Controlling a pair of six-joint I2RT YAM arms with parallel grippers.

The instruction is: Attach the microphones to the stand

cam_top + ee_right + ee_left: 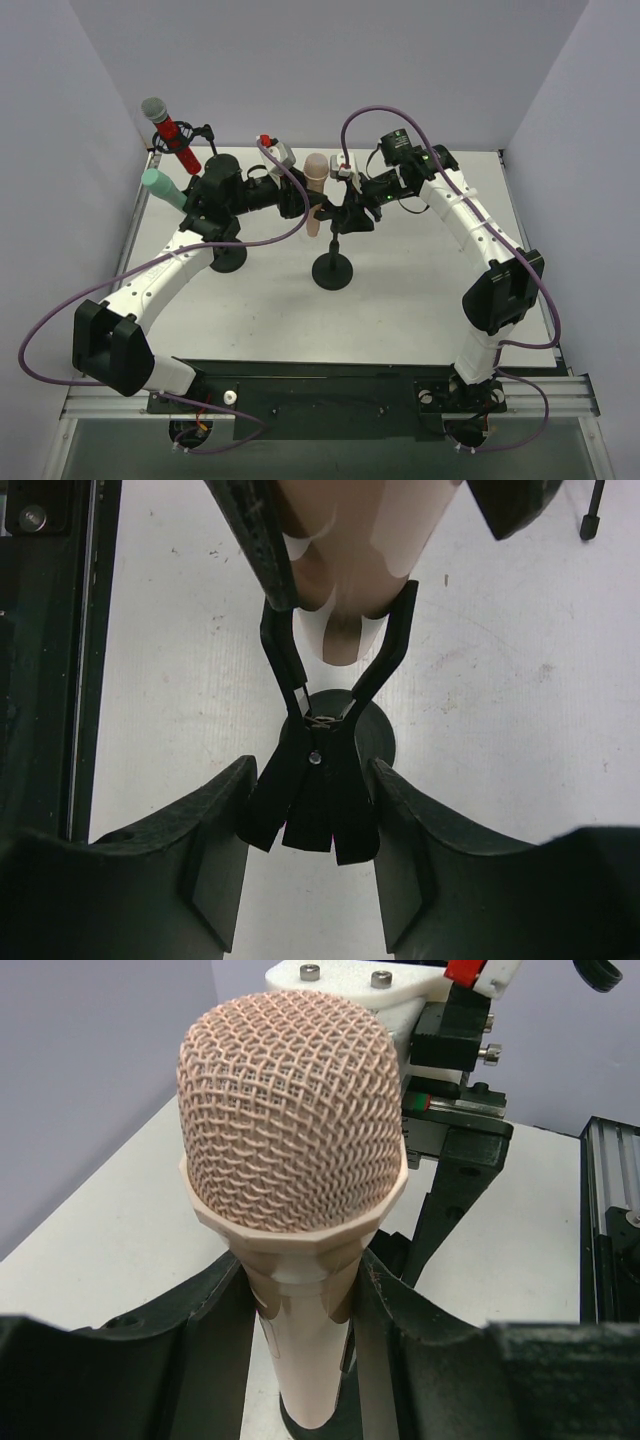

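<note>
Over the middle of the bench (420, 290), I am holding the peach-pink microphone (295, 1120) in my left claw (302, 1295), whose two fingers are pinching its smooth body just below the collar of the mesh head. Its long axis is standing steeply, close to upright. The rounded mesh head is pointing up toward my left wrist camera, and the narrow tail is pointing down at the round black base (372, 732) of the stand (334, 262). My right claw (310, 772) is squeezing the handles of the stand's black spring clip (310, 815), with one finger pressing on each side. The clip's two curved jaws are gaping around the tail end of the microphone, though I cannot tell whether they are touching it. I am counting three microphones, one of each colour. The red microphone (176, 142) is sitting tilted near the far left corner, its grey mesh head pointing up and to the far left and its body running down to the right into a dark holder. The mint-green microphone (160, 186) is lying just nearer than the red one, with its head pointing left and its body running right until my left arm (165, 275) is hiding it. I am seeing one clip up close and two claws. I am also seeing two round dark bases from above, the middle one in plain sight and a second base (228, 260) partly covered by my left arm.
</note>
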